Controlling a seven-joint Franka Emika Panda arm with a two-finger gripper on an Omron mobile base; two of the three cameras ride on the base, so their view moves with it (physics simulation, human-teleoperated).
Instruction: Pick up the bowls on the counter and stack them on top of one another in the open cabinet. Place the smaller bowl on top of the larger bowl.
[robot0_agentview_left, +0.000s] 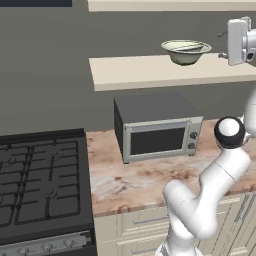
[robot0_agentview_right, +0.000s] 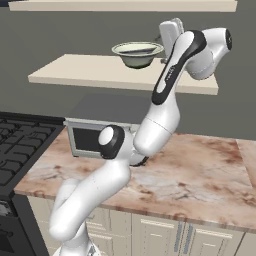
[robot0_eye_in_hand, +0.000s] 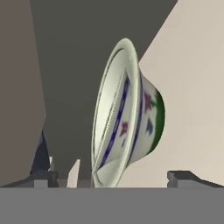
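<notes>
Shelf unit (robot0_agentview_left: 150, 75): flat beige boards, matte, square-edged, against a grey wall. A second board runs above it.

Bowls (robot0_agentview_left: 186, 51): the large one upright, the small one tilted inside it, on the lower board, toward its right half in the left base view. Glossy, pale greenish-white, sides flaring from a small foot, thin darker rim. A second, narrower rim line shows inside the wide one, so the small bowl looks nested in the large bowl; the seam between them is hard to make out. In the hand view the bowls (robot0_eye_in_hand: 127, 113) appear tipped on edge because the camera is rolled; painted blue bands and red-and-green flower marks show on the outer wall.

Gripper (robot0_eye_in_hand: 118, 177): level with the shelf, just beside the bowls on their right. Finger tips (robot0_eye_in_hand: 183, 178) stand wide apart, one above the other to the right of the bowls, nothing clamped between them. Whether a tip touches the bowl I cannot tell.

Counter (robot0_agentview_right: 200, 170): pinkish-beige marbled stone with brown veins, polished, cream drawer fronts below. Grey boxy microwave (robot0_agentview_left: 157, 127) sits on it under the shelf. Black stove (robot0_agentview_left: 42, 185) with grid grates at left.
</notes>
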